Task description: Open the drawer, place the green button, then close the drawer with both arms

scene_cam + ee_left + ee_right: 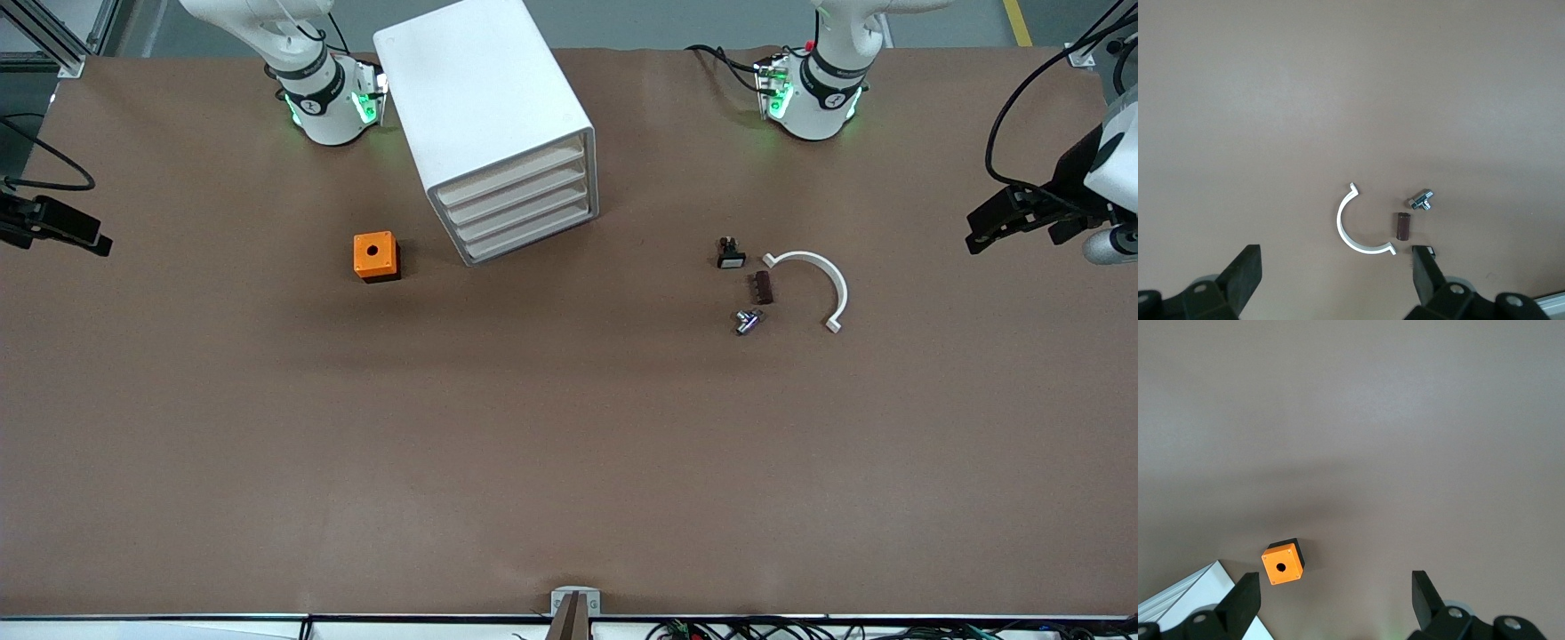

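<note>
The white cabinet [484,107] stands between the two arm bases, and all its stacked drawers [524,200] are pushed in. No button with a green cap shows in any view. My left gripper [1335,265] hangs open and empty in the air at the left arm's end of the table [982,227]. Its view looks down on a white C-shaped clamp [1355,230]. My right gripper [1335,590] hangs open and empty at the right arm's end [80,236]. Its view takes in the orange cube [1282,563] and a corner of the cabinet [1195,593].
The orange cube with a hole [375,256] sits beside the cabinet toward the right arm's end. Toward the left arm's end lie a small black part with a white face [730,255], a brown cylinder [762,287], a silver fitting [747,321] and the clamp [813,280].
</note>
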Controlling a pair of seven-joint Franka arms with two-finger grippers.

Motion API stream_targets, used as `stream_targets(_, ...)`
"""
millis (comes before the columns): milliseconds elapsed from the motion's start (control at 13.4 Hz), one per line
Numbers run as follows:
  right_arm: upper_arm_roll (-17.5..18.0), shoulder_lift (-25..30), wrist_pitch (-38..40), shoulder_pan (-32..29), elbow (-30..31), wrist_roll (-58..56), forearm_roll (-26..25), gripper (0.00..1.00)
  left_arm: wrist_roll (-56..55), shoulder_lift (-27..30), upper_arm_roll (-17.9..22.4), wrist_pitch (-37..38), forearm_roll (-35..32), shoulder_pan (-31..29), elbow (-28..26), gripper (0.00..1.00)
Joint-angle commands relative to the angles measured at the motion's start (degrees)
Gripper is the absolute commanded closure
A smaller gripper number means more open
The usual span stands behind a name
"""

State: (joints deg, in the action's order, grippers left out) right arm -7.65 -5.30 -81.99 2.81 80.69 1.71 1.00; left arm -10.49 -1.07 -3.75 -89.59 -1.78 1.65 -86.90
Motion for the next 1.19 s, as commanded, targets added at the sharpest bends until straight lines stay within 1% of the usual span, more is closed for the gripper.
stream_targets(0, -0.1, -0.1, 0.3, 0.7, -0.7, -0.5, -0.9, 0.0, 0.2, -0.6, 0.2, 0.5, 1.8, 0.1, 1.7, 0.0)
stream_targets(149, -0.1, -0.1, 0.2, 0.8, -0.7, -0.5, -1.0, 0.0, 0.6, -0.5, 0.8, 0.3, 5.3, -0.2, 1.7, 0.0)
stream_targets(223, -0.2, -0.1, 0.2, 0.8, -0.7, -0.5, -1.1, 0.0, 1.0, -0.4, 0.8, 0.3, 5.3, -0.3, 1.6, 0.0)
stream_targets(669, -0.1, -0.1, 0.3, 0.9, -0.7, -0.5, -1.0, 0.0, 2.6, -0.6, 0.8, 0.1, 4.5, -0.1, 1.7, 0.0)
stream_targets(818, -0.1, -0.1, 0.2, 1.0, -0.7, -0.5, -1.0, 0.0, 3.5, -0.7, 0.6, 0.1, 1.2, 0.1, 1.7, 0.0)
stream_targets(1116, -0.2, -0.1, 0.3, 1.0, -0.7, -0.5, -1.1, 0.0, 4.3, -0.7, 0.6, 0.1, 0.7, 0.1, 1.7, 0.0)
